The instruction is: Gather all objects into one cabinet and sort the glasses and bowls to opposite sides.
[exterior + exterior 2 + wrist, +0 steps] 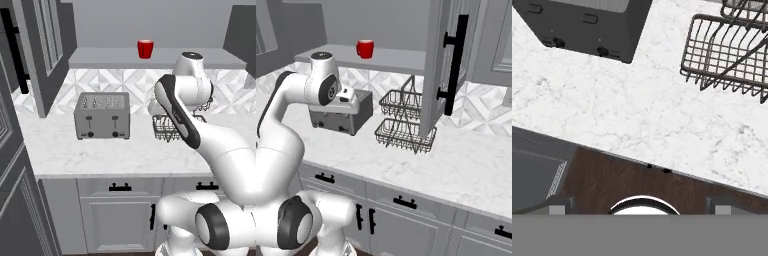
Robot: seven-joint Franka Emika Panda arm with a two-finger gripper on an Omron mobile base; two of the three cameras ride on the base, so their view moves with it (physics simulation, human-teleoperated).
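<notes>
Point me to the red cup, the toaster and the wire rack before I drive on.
red cup [145, 49]: left base view, middle of its side wall.
toaster [102, 121]: left base view, front face between the levers.
wire rack [404, 135]: right base view, lower basket's floor.

arm [220, 145]: glossy white shell all over, chunky rounded segments, pretty smooth and toy-like
joints: dark grey/black rings and caps where the segments meet, a big round dark disc on the low joint [212, 231] near the base
forearm stripe: a dark band runs along 1 side of the upper link [175, 107]
top cap: white dome with a dark flat circle on top [322, 56]
wrist [348, 102]: boxy white block sticking out sideways from a round dark-faced joint
finger tips [559, 206]: 2 small grey blocky tips
cables/screws/markings: can't make out any
</notes>
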